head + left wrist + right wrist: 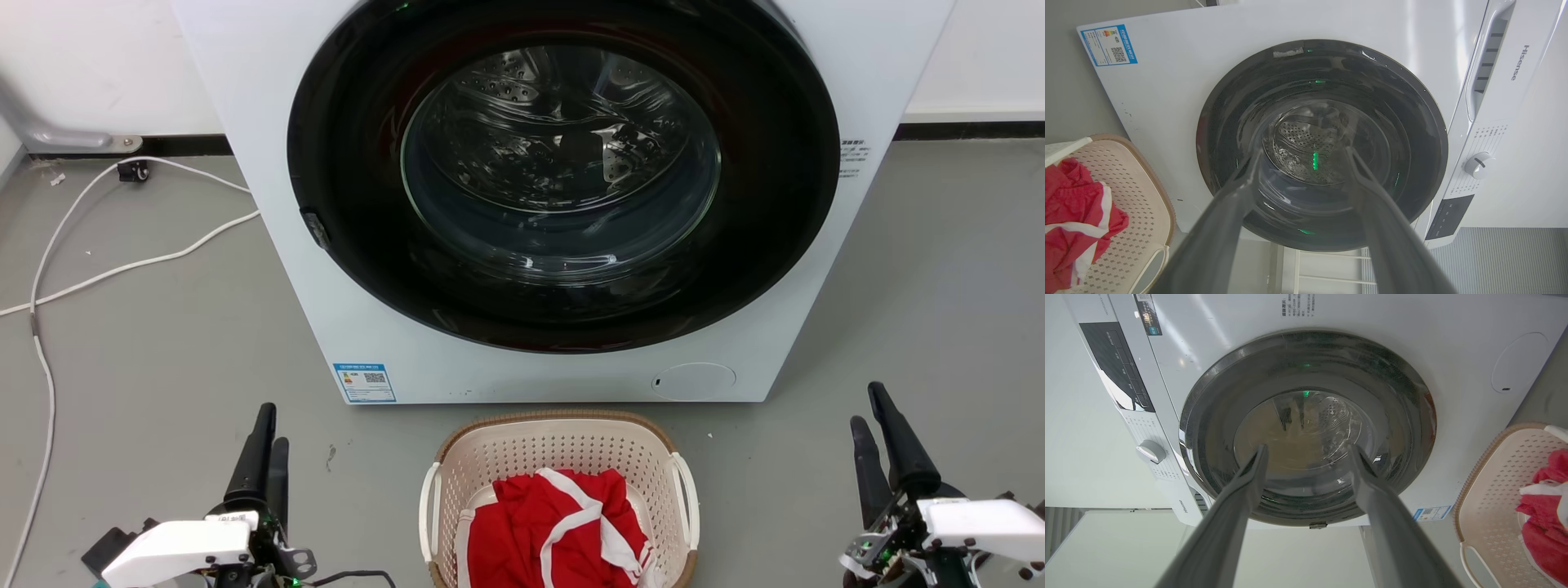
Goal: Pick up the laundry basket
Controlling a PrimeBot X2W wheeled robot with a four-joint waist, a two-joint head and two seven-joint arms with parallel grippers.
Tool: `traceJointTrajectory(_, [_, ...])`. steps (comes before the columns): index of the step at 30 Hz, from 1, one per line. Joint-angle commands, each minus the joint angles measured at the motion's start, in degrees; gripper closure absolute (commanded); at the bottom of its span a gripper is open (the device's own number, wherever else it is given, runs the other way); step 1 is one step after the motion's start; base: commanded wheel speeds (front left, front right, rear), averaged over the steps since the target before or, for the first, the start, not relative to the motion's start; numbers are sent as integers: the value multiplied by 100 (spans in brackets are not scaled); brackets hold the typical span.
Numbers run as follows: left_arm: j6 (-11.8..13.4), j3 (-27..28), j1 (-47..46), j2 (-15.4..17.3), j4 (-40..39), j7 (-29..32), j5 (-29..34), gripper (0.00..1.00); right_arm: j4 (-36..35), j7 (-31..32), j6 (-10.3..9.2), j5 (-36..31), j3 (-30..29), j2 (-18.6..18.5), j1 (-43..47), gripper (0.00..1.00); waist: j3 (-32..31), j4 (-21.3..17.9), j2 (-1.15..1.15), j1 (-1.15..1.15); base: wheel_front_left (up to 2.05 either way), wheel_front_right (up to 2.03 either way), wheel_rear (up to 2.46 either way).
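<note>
The laundry basket [563, 457] stands on the floor just in front of the washer, cream with perforated walls, a brown rim and white side handles. A red and white garment [559, 531] lies inside it. My left gripper [267, 429] is low at the left, well clear of the basket, open and empty. My right gripper [872, 408] is low at the right, also open and empty. The left wrist view has the basket [1135, 212] at its left edge, beyond my left gripper [1302, 153]. In the right wrist view the basket [1494, 490] sits at the right, past my right gripper [1306, 449].
A white front-loading washer [269, 122] with a shut dark round door [563, 171] rises right behind the basket. White cables [122, 269] trail over the grey floor at the left. A baseboard runs along the back wall.
</note>
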Motion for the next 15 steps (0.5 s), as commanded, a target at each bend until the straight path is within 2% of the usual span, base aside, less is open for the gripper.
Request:
traceJointTrajectory(1, [-5,52,-46,13,-106,-46,77,0,-99,-49,1,-58,17,-10,-56,0,0,-1,0,0,0,0,0])
traceJointTrajectory(8, [-7,197,6,13,-121,-216,617,0,-53,-219,1,-358,-46,-9,-60,0,-4,-9,0,0,0,0,0])
traceJointTrajectory(15, [-9,409,22,14,-250,-373,1195,0,-23,-377,1,-1150,-219,-8,-76,0,-7,-14,0,0,0,0,0])
